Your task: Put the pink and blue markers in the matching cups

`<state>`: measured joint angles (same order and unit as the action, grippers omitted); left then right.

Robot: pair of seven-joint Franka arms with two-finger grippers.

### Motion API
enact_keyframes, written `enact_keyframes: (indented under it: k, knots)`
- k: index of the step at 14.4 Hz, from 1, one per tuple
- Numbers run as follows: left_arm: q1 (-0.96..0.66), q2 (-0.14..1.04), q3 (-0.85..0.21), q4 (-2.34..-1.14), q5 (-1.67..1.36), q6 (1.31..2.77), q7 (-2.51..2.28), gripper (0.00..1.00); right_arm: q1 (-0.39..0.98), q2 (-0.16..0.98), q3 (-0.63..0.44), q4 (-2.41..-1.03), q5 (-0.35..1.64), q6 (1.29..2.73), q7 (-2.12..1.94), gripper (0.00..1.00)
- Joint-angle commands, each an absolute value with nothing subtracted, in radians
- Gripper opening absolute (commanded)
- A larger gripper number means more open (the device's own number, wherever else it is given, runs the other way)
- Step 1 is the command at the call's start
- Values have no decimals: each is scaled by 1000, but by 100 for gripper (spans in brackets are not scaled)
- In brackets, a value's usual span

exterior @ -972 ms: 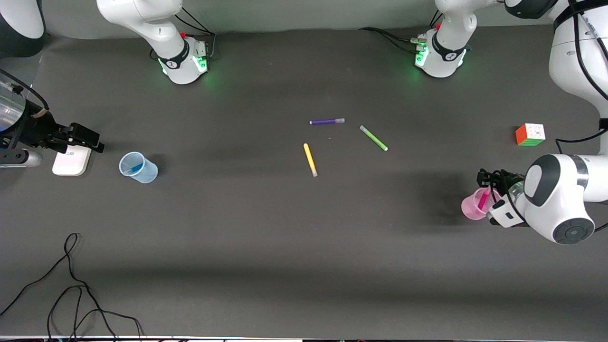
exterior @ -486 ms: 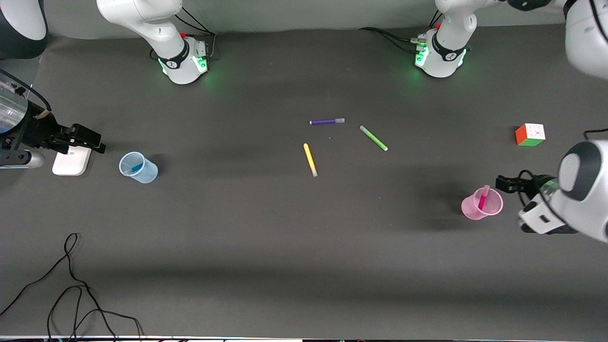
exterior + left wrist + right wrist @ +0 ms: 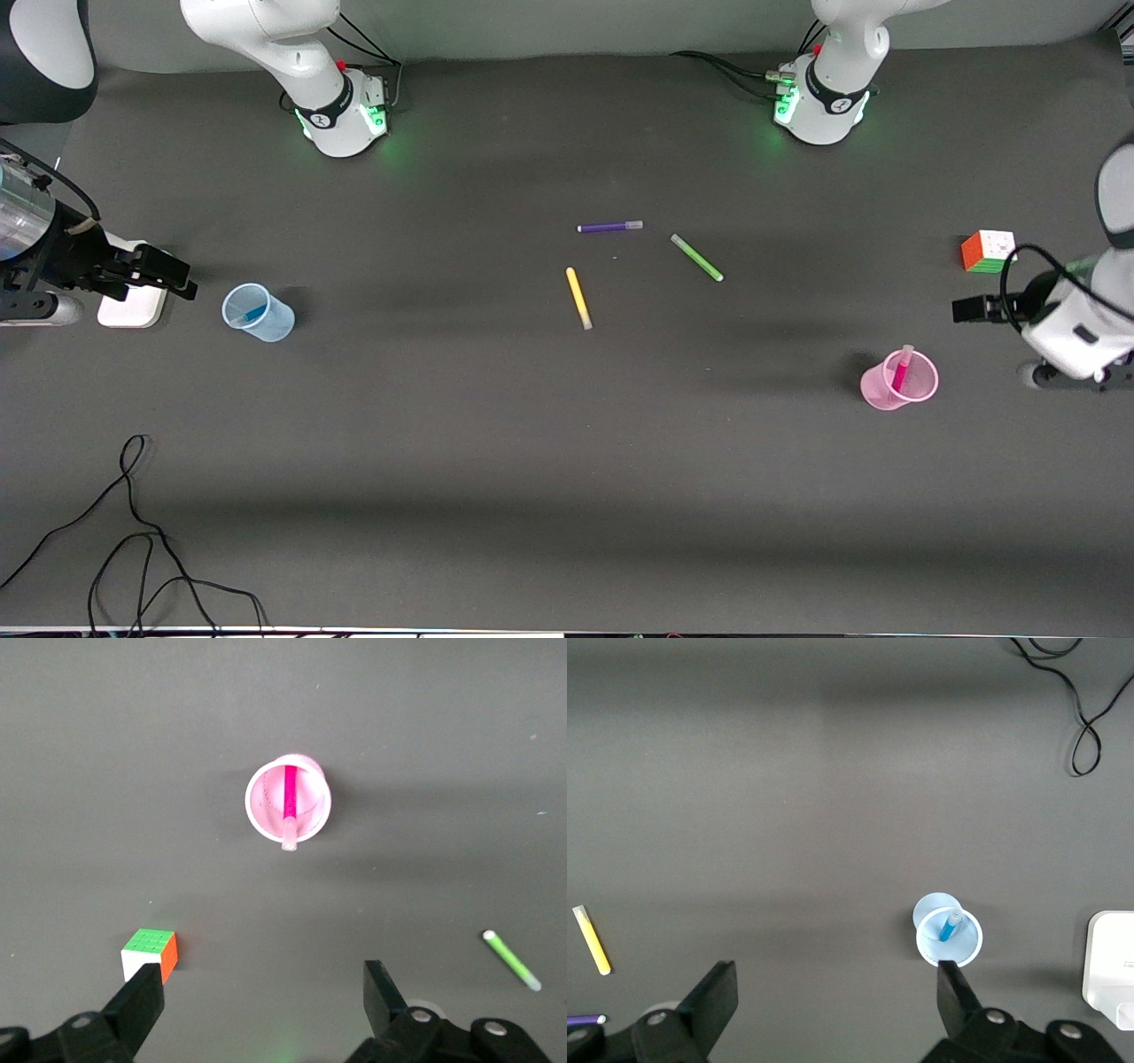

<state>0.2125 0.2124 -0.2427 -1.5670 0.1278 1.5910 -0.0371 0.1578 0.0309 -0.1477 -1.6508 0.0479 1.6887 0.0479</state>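
Note:
The pink marker [image 3: 900, 372] stands inside the pale pink cup [image 3: 898, 381] toward the left arm's end of the table; both show in the left wrist view, the marker [image 3: 289, 797] in the cup [image 3: 288, 803]. The blue marker [image 3: 252, 313] sits inside the pale blue cup [image 3: 258, 313] toward the right arm's end; the right wrist view shows this marker [image 3: 951, 926] in its cup [image 3: 948, 935]. My left gripper [image 3: 967, 310] is open and empty, raised beside the pink cup. My right gripper [image 3: 173, 270] is open and empty, raised beside the blue cup.
A purple marker [image 3: 609, 227], a green marker [image 3: 696, 258] and a yellow marker [image 3: 578, 299] lie at mid-table. A colour cube [image 3: 988, 252] sits near the left arm's end. A white flat box [image 3: 133, 303] lies under the right gripper. A black cable [image 3: 133, 540] loops at the near edge.
My left gripper has drawn back from the pink cup toward the table's end and risen, leaving the pink marker in the cup. My right gripper has barely shifted.

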Motion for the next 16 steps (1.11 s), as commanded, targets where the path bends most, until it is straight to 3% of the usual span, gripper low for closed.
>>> enact_keyframes:
  k: [1,5,16]
  knots:
    - [210,72,-218,-1704,62,1675,-48,100,173,43,-144,-1641,41,1703,69,100]
    - [-55,28,21,-1686,31,1654,-49,100,179,45,-144,-1641,41,1704,67,100]
    - [-83,29,28,-1641,-17,1585,-48,100,179,51,-147,-1640,31,1697,67,100]
